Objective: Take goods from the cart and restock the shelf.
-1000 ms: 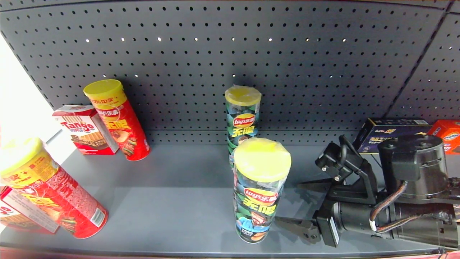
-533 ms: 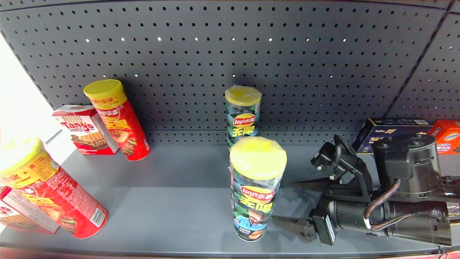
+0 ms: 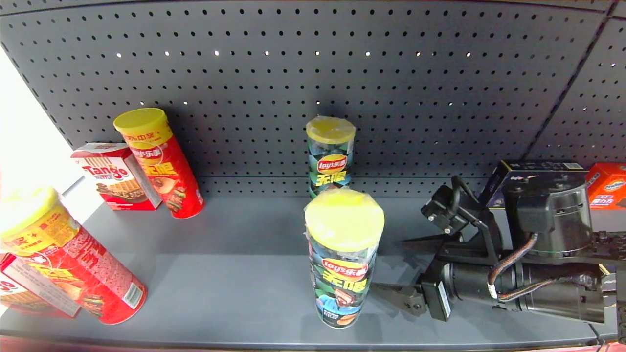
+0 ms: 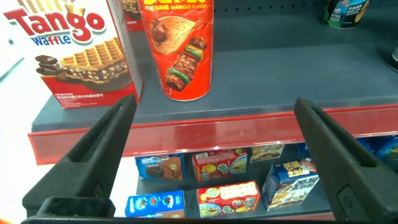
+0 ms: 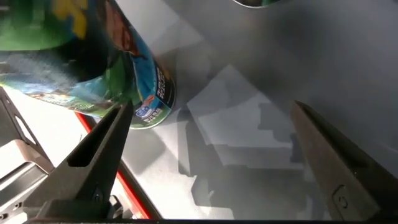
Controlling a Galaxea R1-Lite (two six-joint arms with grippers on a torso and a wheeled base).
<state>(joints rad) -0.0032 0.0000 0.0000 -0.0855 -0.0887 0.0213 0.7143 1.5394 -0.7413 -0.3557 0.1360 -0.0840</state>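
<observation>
A green-and-black crisp tube with a yellow plastic lid stands upright near the front edge of a grey metal shelf, directly in front of a second matching yellow-lidded green tube set against the perforated grey back panel. The right gripper lies low over the shelf just beside the front tube on its right, jaws apart and clamped on nothing; whether the nearer finger touches the tube's base cannot be told. The left gripper, jaws also spread wide and empty, sits level with the shelf's red front strip, facing a red crisp tube and a red-and-white wafer box. Farther back on the left stand another red tube with a yellow lid and a second wafer box; a black carton and an orange carton sit at far right.
</observation>
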